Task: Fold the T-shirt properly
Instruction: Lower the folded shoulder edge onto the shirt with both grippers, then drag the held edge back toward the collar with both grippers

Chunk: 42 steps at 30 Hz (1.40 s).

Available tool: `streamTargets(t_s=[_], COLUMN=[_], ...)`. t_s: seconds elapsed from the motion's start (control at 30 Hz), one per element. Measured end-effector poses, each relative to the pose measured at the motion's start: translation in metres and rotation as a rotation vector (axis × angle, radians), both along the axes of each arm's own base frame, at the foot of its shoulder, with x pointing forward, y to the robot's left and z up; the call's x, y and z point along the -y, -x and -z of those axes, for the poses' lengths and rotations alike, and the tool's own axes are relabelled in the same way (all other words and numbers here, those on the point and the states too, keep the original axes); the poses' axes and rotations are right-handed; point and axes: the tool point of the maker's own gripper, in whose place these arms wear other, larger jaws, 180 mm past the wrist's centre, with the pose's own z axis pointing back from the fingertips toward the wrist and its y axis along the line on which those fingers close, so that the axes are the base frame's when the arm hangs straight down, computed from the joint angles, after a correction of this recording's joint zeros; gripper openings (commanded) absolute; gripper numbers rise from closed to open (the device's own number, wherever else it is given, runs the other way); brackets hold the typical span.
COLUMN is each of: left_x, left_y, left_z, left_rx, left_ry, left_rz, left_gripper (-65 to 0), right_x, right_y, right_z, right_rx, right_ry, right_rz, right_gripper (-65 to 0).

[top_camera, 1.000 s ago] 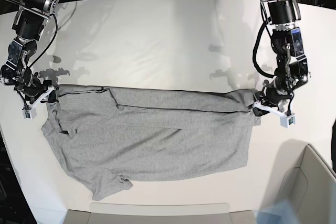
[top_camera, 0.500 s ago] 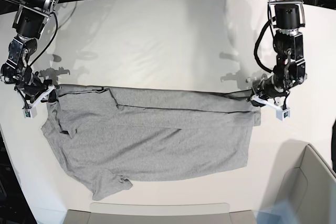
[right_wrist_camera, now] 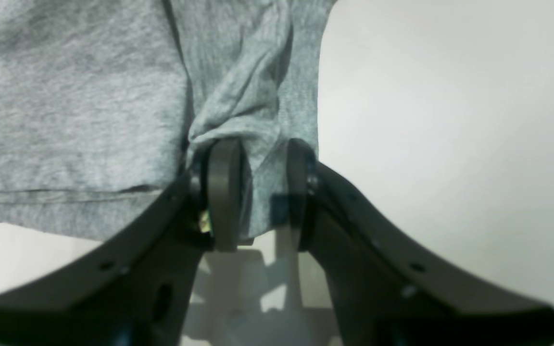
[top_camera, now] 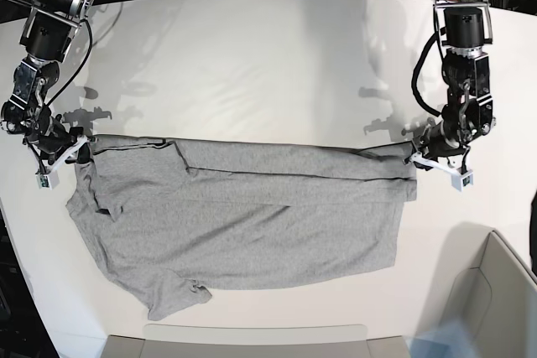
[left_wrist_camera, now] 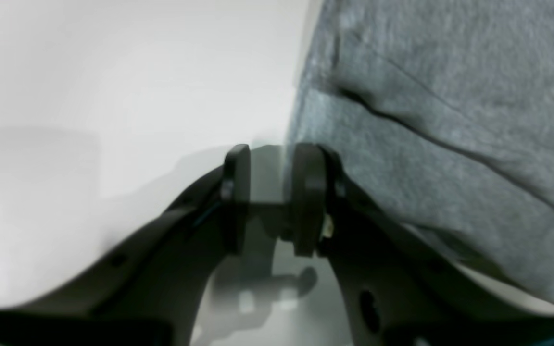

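The T-shirt (top_camera: 243,220) lies flat on the white surface (top_camera: 252,64), its long axis running left to right, with a folded band along its far edge. The right hand (right_wrist_camera: 255,192) sits at the shirt's far-left corner, jaws narrowly apart with a bunched bit of grey cloth between them. The left hand (left_wrist_camera: 270,197) sits at the far-right corner, just beside the cloth edge; its narrow gap shows only bare surface, so it holds nothing. Each hand is nearest its own end.

Base overhead; wrist views close, sharing T-shirt (top_camera: 243,215).
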Motion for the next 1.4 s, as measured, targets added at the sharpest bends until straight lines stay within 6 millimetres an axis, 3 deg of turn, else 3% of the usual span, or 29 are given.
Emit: streamTargets(t_s=[0.17,0.37,0.67,0.77,0.83,0.87,1.03,1.23,1.4], left_x=[0.001,0.038,0.054,0.058,0.06,0.059,0.058,0.017,0.008], left_y=[0.001,0.002,-0.011,-0.018,-0.02,-0.021,-0.019,0.007,0.016], left_z=[0.001,0.004,0.009,0.011,0.013,0.013,0.01,0.003,-0.001], left_rx=[0.001,0.004,0.011,0.029,0.044,0.05,0.052,0.066,0.059], left_ry=[-0.006,0.052,0.103,0.116,0.125,0.124,0.12,0.09,0.093], left_rz=[0.017,0.193,0.181,0.173,0.16,0.158,0.16,0.07,0.05], left_gripper=[-49.0,-49.0,-49.5,-56.3,-65.0,-65.0,-65.0,-65.0,-65.0], right_x=[0.0,0.0,0.0,-0.001,0.0,0.0,0.003,0.017,0.024], right_y=[0.0,0.0,0.0,0.0,0.0,0.0,0.003,0.017,0.025], right_z=[0.0,0.0,0.0,0.0,0.0,0.0,-0.002,-0.006,-0.005], right_rx=[0.0,0.001,0.001,-0.002,-0.002,-0.003,-0.029,-0.046,-0.069], right_ry=[0.0,0.0,0.0,0.002,0.003,0.003,0.017,0.073,0.088], right_rz=[0.0,0.0,0.0,-0.003,-0.003,-0.004,-0.008,-0.02,-0.021], right_gripper=[-48.5,-48.5,-48.6,-53.0,-60.9,-65.0,-65.0,-65.0,-65.0])
